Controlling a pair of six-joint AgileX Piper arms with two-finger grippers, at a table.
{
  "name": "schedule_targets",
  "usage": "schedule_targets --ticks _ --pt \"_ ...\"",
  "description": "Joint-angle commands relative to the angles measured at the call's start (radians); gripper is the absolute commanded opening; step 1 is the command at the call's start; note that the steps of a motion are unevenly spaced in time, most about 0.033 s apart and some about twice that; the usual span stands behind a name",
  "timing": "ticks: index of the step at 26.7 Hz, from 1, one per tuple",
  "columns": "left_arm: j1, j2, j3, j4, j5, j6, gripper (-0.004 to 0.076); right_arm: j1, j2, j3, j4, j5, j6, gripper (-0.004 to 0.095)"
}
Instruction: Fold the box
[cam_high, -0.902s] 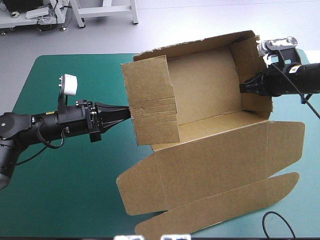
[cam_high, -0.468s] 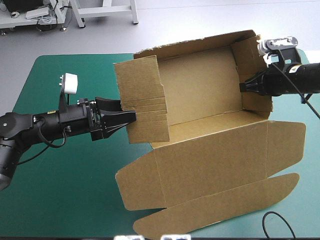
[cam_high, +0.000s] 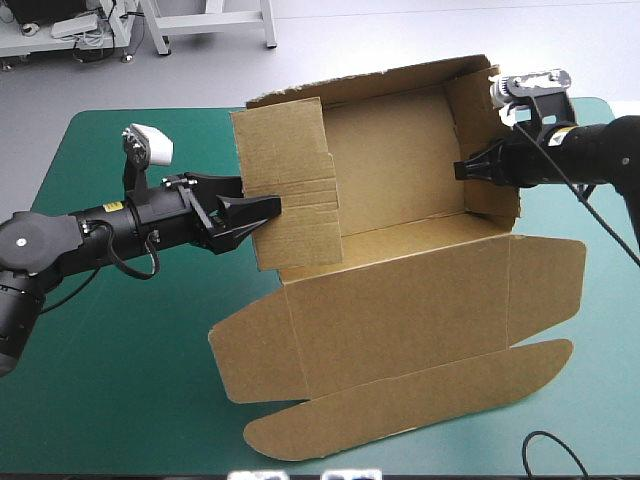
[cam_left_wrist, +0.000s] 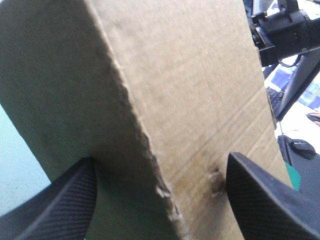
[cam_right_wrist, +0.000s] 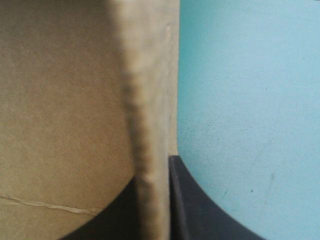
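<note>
High view: the box sits mid-worktop as an open tray of plain brown board with raw cut edges. Its back and right walls stand up. Its lid lies flat on the box's near side and ends in a long tuck strip with rounded corners. At the box's left end a creased, rectangular flap is raised and leans outward. The left pincer is at that flap's outer edge with its black fingers spread. The right pincer is at the box's right wall, pinching it from the inside and outside. The teal-green cover shows all round the box.

Left wrist view: the flap fills the view, matte and fibrous, with a frayed, bent corner running between the fingers. They stand wide apart, one on each side of the board, so the left pincer is spread. The right arm shows beyond the box's far end.

Right wrist view: the box's wall is seen edge-on, thick and rough. The black fingers are pressed against both of its faces, so the right pincer is pinching the box. Brown board lies on the inner side of the wall and smooth teal-green worktop on the outer side.
</note>
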Motion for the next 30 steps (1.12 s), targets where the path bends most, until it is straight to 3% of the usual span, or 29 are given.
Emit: schedule_targets --ticks 1,7,16,21,25,30 --pt "-0.025 -0.019 -0.056 0.071 -0.090 -0.105 0.0524 0.040 -0.016 -0.029 0.015 -0.095 0.054 -0.0014" --pt "-0.034 -0.008 -0.060 0.276 -0.123 -0.279 0.0498 0.109 0.010 -0.029 -0.022 -0.154 0.123 -0.0014" --pt "-0.051 0.056 -0.062 0.331 -0.143 -0.335 0.0423 0.239 0.067 -0.029 -0.168 -0.232 0.258 -0.0012" --pt "-0.051 0.077 -0.062 0.393 -0.170 -0.384 0.0382 0.281 0.081 -0.029 -0.180 -0.249 0.289 -0.0012" --pt "-0.051 0.092 -0.062 0.555 -0.187 -0.539 0.0379 0.289 0.092 -0.029 -0.172 -0.252 0.318 -0.0012" --pt "-0.051 0.126 -0.062 0.635 -0.178 -0.595 0.0263 0.337 0.124 -0.029 -0.174 -0.266 0.355 -0.0012"
